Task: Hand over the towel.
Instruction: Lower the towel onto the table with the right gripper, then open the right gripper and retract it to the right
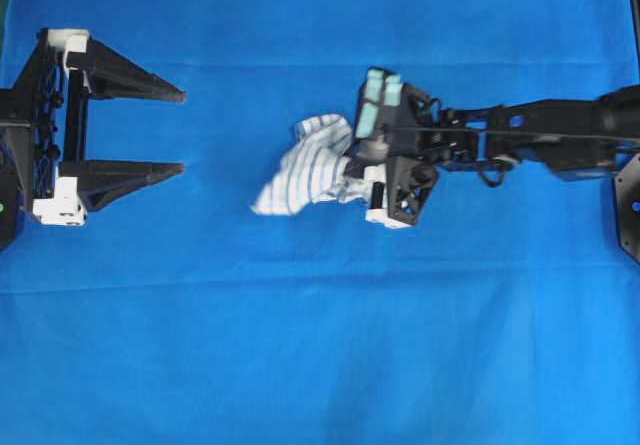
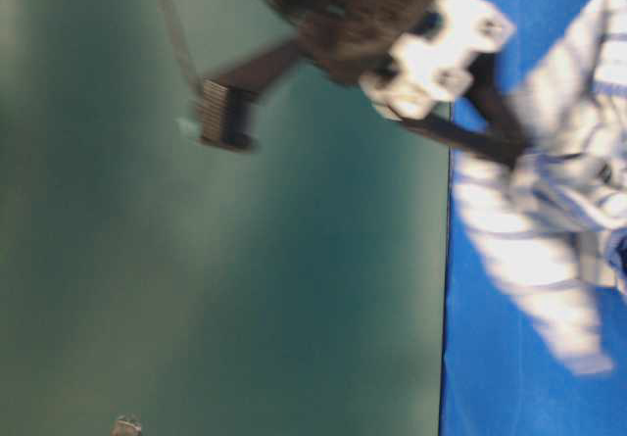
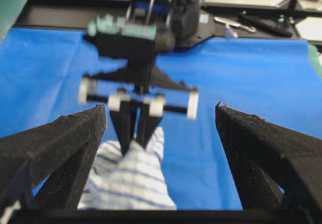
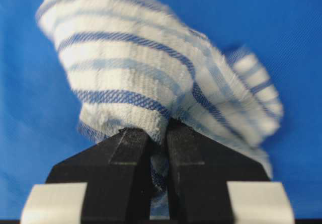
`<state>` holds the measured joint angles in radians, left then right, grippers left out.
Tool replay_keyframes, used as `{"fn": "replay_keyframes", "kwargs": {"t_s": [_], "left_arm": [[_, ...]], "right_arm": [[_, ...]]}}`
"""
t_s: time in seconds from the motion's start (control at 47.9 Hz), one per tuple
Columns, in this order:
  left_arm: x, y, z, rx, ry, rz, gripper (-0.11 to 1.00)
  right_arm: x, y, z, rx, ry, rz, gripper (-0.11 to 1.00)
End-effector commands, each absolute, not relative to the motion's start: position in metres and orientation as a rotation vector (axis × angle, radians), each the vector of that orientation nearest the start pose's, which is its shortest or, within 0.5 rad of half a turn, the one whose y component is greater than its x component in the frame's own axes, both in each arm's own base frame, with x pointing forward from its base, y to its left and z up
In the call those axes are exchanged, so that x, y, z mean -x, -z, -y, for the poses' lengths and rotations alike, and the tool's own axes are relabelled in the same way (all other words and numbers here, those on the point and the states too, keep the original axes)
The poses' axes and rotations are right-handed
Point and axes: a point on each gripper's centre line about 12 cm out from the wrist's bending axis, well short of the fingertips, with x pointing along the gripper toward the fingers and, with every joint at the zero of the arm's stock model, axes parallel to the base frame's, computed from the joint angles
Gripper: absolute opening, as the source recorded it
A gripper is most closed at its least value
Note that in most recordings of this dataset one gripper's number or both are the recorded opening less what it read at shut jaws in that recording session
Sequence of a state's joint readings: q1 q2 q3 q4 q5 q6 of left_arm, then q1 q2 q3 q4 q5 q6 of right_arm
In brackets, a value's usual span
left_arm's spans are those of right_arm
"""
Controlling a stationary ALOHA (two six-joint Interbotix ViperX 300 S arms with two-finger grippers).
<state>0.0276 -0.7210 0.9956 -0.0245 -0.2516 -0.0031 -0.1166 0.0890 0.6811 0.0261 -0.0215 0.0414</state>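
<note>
While the large plain blue cloth (image 1: 320, 345) covers the whole work surface in the overhead view, the left gripper (image 1: 184, 132) sits at the far left edge with its two black wedge-shaped fingers (image 1: 130, 75) pointing toward the middle. Its jaws are spread wide and hold nothing; blue cloth shows between them. White blocks mark the base of each finger.

Near the centre lies the towel (image 1: 305, 165), a small soft white cloth with thin grey-blue and light blue stripes, bunched and fanning out toward the left. It is well apart from the left fingertips.

Just to the right of it, the right gripper (image 1: 352, 165) reaches in from the right edge on a long black arm (image 1: 540, 130) and meets the towel's right end. In the right wrist view its black fingers (image 4: 126, 158) are pressed nearly together with a fold of striped fabric pinched between them, the rest of the towel billowing above the tips. From the left wrist view, the same gripper faces the camera with the towel hanging below its closed tips, framed between the two open left fingers (image 3: 60, 148).

The table-level view is blurred; it shows the striped towel against blue and a black and white gripper body beside it.
</note>
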Motion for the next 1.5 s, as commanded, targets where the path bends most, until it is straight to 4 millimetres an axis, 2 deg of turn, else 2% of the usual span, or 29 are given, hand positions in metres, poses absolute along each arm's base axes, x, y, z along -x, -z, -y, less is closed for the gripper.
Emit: {"fn": "replay_keyframes", "kwargs": {"t_s": [0.0, 0.542, 0.647, 0.73, 0.793, 0.96, 1.168, 1.335, 1.481], "left_arm": [[-0.255, -0.315, -0.008, 0.027, -0.034, 0.0, 0.93], [-0.255, -0.313, -0.008, 0.027, -0.034, -0.006, 0.93], [-0.255, -0.313, -0.008, 0.027, -0.034, -0.006, 0.93], [-0.255, -0.313, -0.008, 0.027, -0.034, -0.006, 0.93], [-0.255, -0.314, -0.008, 0.027, -0.034, -0.004, 0.93], [-0.255, -0.313, -0.008, 0.027, -0.034, -0.006, 0.93], [-0.255, -0.313, -0.008, 0.028, -0.034, -0.006, 0.93], [-0.255, -0.313, -0.008, 0.028, -0.034, -0.004, 0.93], [-0.255, -0.313, -0.008, 0.027, -0.034, -0.006, 0.93]], "right_arm": [[-0.395, -0.133, 0.047, -0.112, 0.14, -0.734, 0.07], [-0.396, -0.129, 0.047, -0.135, 0.148, -0.771, 0.09], [-0.394, -0.136, 0.047, -0.148, 0.152, -0.769, 0.39], [-0.391, -0.151, 0.046, -0.148, 0.151, -0.752, 0.61], [-0.386, -0.168, 0.046, -0.146, 0.15, -0.723, 0.71], [-0.37, -0.23, 0.044, -0.13, 0.141, -0.555, 0.7], [-0.34, -0.29, 0.038, -0.085, 0.12, -0.326, 0.7], [-0.311, -0.317, 0.029, -0.045, 0.093, -0.136, 0.7], [-0.297, -0.319, 0.027, -0.037, 0.085, -0.072, 0.7]]}}
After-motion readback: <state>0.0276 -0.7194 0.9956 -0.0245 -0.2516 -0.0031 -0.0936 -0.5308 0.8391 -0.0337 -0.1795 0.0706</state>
